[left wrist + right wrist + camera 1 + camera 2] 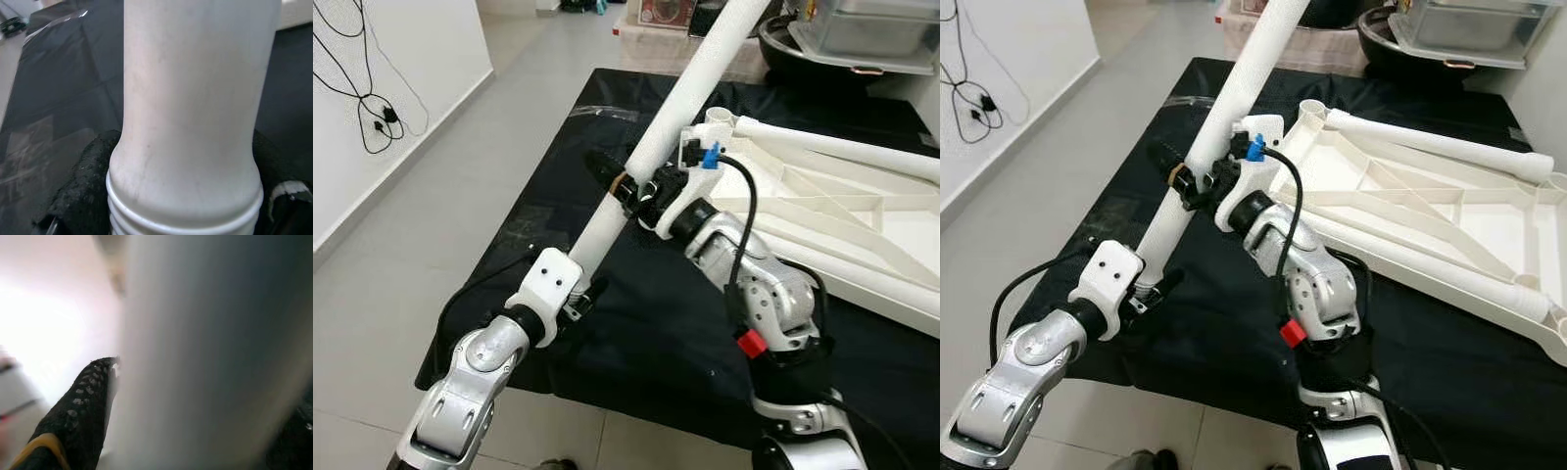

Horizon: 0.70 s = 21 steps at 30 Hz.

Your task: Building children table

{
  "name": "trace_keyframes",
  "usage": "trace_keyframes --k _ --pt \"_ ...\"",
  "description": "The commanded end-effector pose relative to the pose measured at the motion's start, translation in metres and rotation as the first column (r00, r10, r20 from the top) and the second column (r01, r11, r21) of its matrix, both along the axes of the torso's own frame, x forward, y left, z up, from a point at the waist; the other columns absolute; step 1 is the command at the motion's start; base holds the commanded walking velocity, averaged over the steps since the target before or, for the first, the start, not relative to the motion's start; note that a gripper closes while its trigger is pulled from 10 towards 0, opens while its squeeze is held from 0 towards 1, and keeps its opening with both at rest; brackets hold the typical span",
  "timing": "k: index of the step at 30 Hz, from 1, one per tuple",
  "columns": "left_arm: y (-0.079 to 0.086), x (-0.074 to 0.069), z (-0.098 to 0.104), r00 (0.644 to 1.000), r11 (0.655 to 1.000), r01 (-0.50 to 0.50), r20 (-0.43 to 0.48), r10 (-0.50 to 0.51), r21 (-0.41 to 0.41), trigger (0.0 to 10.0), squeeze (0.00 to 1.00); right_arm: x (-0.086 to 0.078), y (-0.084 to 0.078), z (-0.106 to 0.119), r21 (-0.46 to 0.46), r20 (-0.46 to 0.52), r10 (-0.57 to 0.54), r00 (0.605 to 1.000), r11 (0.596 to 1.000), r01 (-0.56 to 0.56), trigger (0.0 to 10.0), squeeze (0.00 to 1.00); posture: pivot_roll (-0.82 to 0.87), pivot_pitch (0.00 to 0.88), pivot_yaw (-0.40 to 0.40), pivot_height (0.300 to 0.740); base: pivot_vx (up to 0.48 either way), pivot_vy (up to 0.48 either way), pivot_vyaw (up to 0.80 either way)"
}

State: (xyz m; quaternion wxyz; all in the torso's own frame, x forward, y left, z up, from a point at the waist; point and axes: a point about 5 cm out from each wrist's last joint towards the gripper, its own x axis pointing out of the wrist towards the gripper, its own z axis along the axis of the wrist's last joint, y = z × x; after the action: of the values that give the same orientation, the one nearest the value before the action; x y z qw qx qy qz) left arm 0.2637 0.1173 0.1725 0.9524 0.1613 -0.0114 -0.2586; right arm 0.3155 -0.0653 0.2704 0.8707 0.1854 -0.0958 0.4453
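Observation:
A long white table leg (677, 105) slants up and away over the black-covered table (558, 166). My left gripper (586, 287) is shut on its lower, threaded end (186, 215). My right gripper (625, 189) is shut around the leg's middle, black fingers (78, 411) on either side of the tube. The white tabletop (1449, 220) lies upside down at the right, ribbed underside up. A second white leg (1440, 147) lies along its far edge, by the corner socket (1310, 110).
Grey floor tiles (431, 196) run along the table's left side, with a white wall and black cables (372, 108) beyond. A dark pot and a clear plastic bin (862, 34) stand behind the table. A box with a red picture on its front sits at the back.

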Motion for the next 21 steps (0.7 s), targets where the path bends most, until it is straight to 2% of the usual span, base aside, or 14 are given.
trace_keyframes --k 1,2,3,5,6,7,9,10,11,12,14,18,21 --pt "-0.009 -0.008 0.001 0.996 0.996 0.088 -0.013 -0.089 -0.029 10.0 0.0 -0.008 0.006 -0.002 0.014 -0.004 0.173 0.985 0.985 -0.173 10.0 0.0 0.08 0.112 -0.005 0.74 0.0 0.0 0.0" --pt "-0.01 -0.009 0.001 0.995 0.994 0.101 -0.015 -0.102 -0.037 10.0 0.0 -0.011 0.007 -0.003 0.012 -0.002 0.218 0.976 0.976 -0.218 10.0 0.0 0.08 0.114 -0.005 0.74 0.0 0.0 0.0" --pt "-0.01 -0.009 0.001 0.995 0.994 0.101 -0.015 -0.102 -0.037 10.0 0.0 -0.011 0.007 -0.003 0.012 -0.002 0.218 0.976 0.976 -0.218 10.0 0.0 0.08 0.114 -0.005 0.74 0.0 0.0 0.0" --pt "-0.012 -0.012 0.001 0.992 0.991 0.123 -0.016 -0.124 -0.045 10.0 0.0 -0.019 0.009 -0.005 -0.011 0.013 0.325 0.946 0.946 -0.325 10.0 0.0 0.08 0.115 -0.006 0.74 0.0 0.0 0.0" --pt "-0.012 -0.012 0.001 0.992 0.991 0.123 -0.016 -0.124 -0.045 10.0 0.0 -0.019 0.009 -0.005 -0.011 0.013 0.325 0.946 0.946 -0.325 10.0 0.0 0.08 0.115 -0.006 0.74 0.0 0.0 0.0" --pt "-0.013 -0.014 0.001 0.99 0.989 0.139 -0.022 -0.14 -0.053 10.0 0.0 -0.023 0.01 -0.006 -0.027 0.028 0.376 0.926 0.926 -0.375 10.0 0.0 0.09 0.124 -0.005 0.74 0.0 0.0 0.0" --pt "-0.013 -0.014 0.001 0.99 0.989 0.139 -0.022 -0.14 -0.053 10.0 0.0 -0.023 0.01 -0.006 -0.027 0.028 0.376 0.926 0.926 -0.375 10.0 0.0 0.09 0.124 -0.005 0.74 0.0 0.0 0.0" --pt "-0.014 -0.016 0.0 0.988 0.987 0.151 -0.027 -0.153 -0.058 10.0 0.0 -0.026 0.011 -0.006 -0.039 0.039 0.412 0.91 0.911 -0.41 10.0 0.0 0.09 0.124 -0.005 0.74 0.0 0.0 0.0" --pt "-0.02 -0.022 -0.002 0.979 0.976 0.182 -0.066 -0.191 -0.123 10.0 0.0 -0.027 0.014 -0.008 -0.045 0.042 0.446 0.894 0.895 -0.444 10.0 0.0 0.08 0.124 -0.007 0.74 0.0 0.0 0.0" --pt "-0.02 -0.022 -0.002 0.979 0.976 0.182 -0.066 -0.191 -0.123 10.0 0.0 -0.027 0.014 -0.008 -0.045 0.042 0.446 0.894 0.895 -0.444 10.0 0.0 0.08 0.124 -0.007 0.74 0.0 0.0 0.0" --pt "-0.032 -0.035 -0.004 0.95 0.941 0.251 -0.128 -0.284 -0.225 10.0 0.0 -0.027 0.017 -0.01 -0.053 0.042 0.491 0.87 0.871 -0.489 10.0 0.0 0.09 0.133 -0.008 0.74 0.0 0.0 0.0" --pt "-0.036 -0.043 -0.006 0.926 0.919 0.293 -0.162 -0.341 -0.265 10.0 0.0 -0.026 0.018 -0.01 -0.059 0.044 0.517 0.855 0.856 -0.514 10.0 0.0 0.09 0.135 -0.007 0.74 0.0 0.0 0.0" --pt "-0.039 -0.054 -0.009 0.89 0.888 0.345 -0.195 -0.412 -0.303 10.0 0.0 -0.022 0.019 -0.009 -0.087 0.06 0.533 0.844 0.845 -0.528 10.0 0.0 0.09 0.14 -0.006 0.74 0.0 0.0 0.0"
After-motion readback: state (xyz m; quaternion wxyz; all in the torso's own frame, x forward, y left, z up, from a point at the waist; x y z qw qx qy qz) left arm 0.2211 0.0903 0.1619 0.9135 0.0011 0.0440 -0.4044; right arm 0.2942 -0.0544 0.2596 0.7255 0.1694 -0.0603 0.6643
